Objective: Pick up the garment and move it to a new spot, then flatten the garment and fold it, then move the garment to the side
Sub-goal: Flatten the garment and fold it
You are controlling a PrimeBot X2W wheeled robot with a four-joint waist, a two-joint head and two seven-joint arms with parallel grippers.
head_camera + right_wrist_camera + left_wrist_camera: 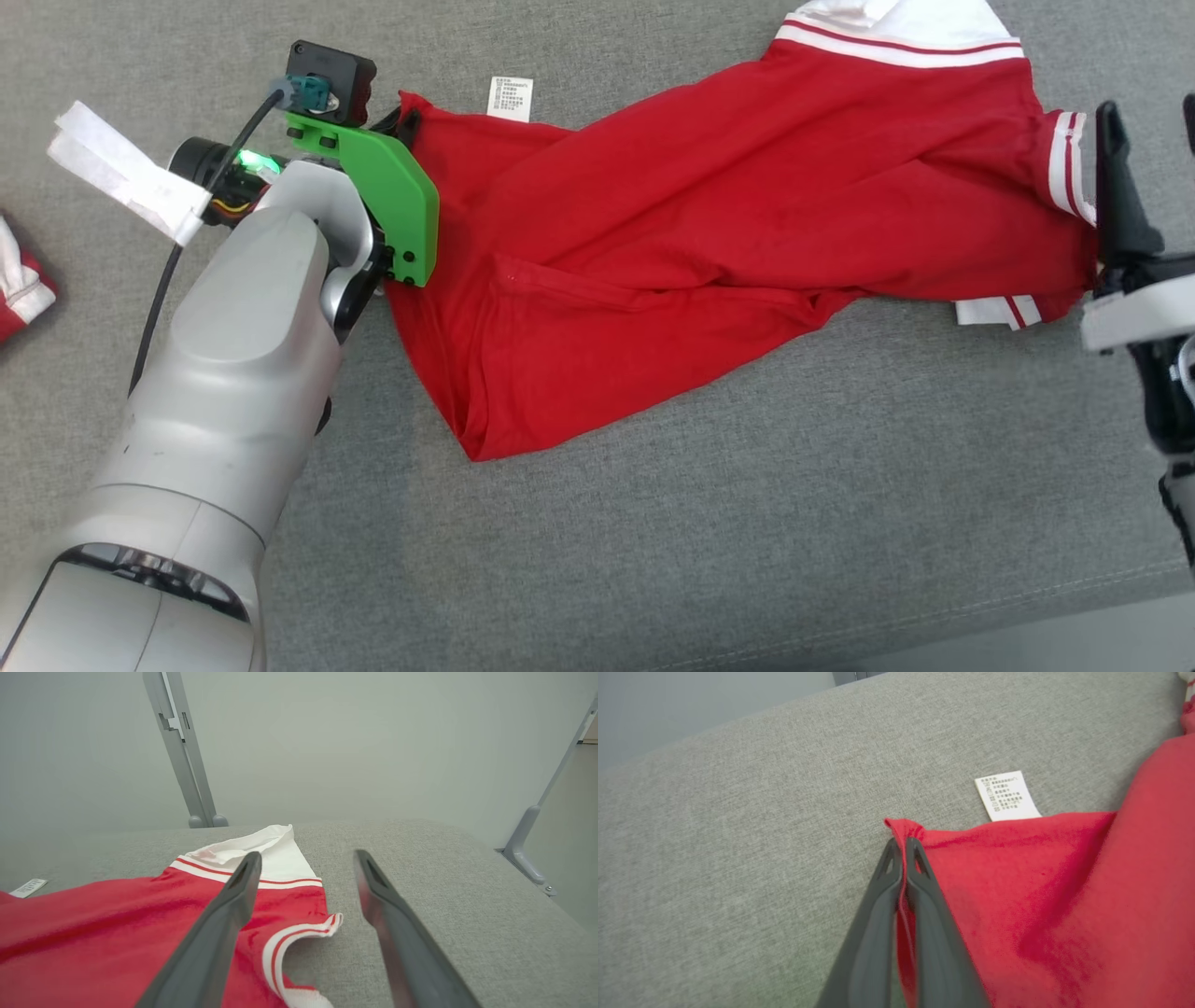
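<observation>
The red garment (700,233) with white striped trim lies crumpled across the grey cushion (747,523). Its white collar (887,23) is at the far right, and a white care label (511,97) sticks out at the far edge. My left gripper (903,842) is shut on the garment's (1064,905) left corner, with red cloth pinched between the two fingers. In the head view that corner sits behind the green wrist mount (392,187). My right gripper (307,856) stands open beside the striped sleeve cuff (299,933), its left finger over the garment (93,919) and nothing between the fingers.
Another red and white cloth (19,280) pokes in at the left edge. The cushion's front edge (934,621) runs along the lower right. Grey metal frame posts (182,751) (528,830) stand behind and to the right of the cushion, before a pale wall.
</observation>
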